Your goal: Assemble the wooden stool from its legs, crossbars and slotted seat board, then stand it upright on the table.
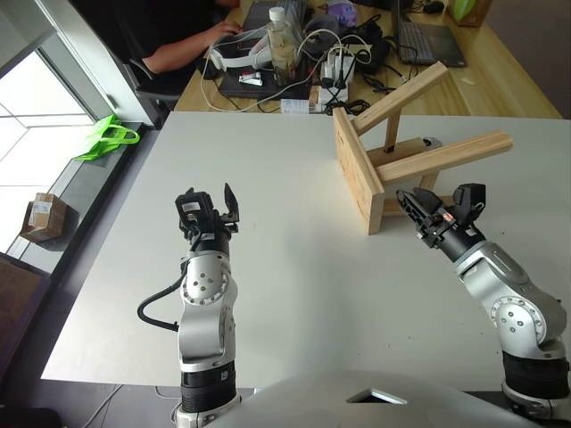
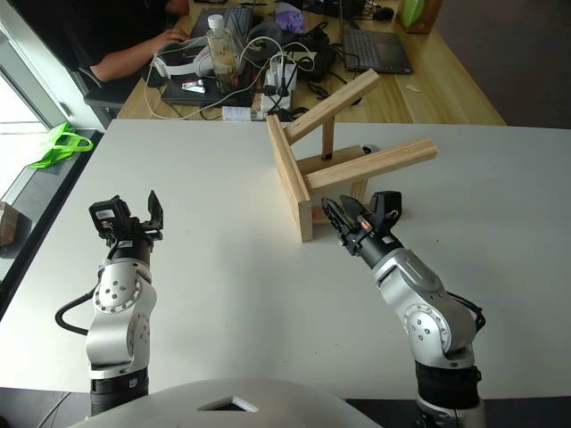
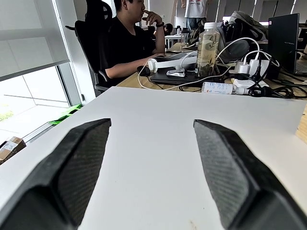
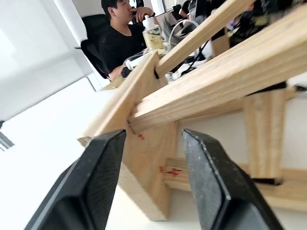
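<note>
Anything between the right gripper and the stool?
Nothing visible. The right gripper is open just short of the stool, which lies on its side; only bare table shows between them.

Stool (image 1: 393,152) pale natural wood, fine grain, small red marks (image 4: 165,169) nr right hand (image 1: 437,203). Worktop (image 1: 294,267) plain white. Left hand (image 1: 211,203) black, pads (image 3: 81,163) w/ woven texture.

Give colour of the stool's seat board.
Pale, unpainted natural wood; the seat board shows best in the left eye view.

Silver jointed arms (image 1: 203,294), looped black cable (image 1: 153,312), black textured left tool (image 1: 212,203), right tool (image 1: 442,203)
</note>
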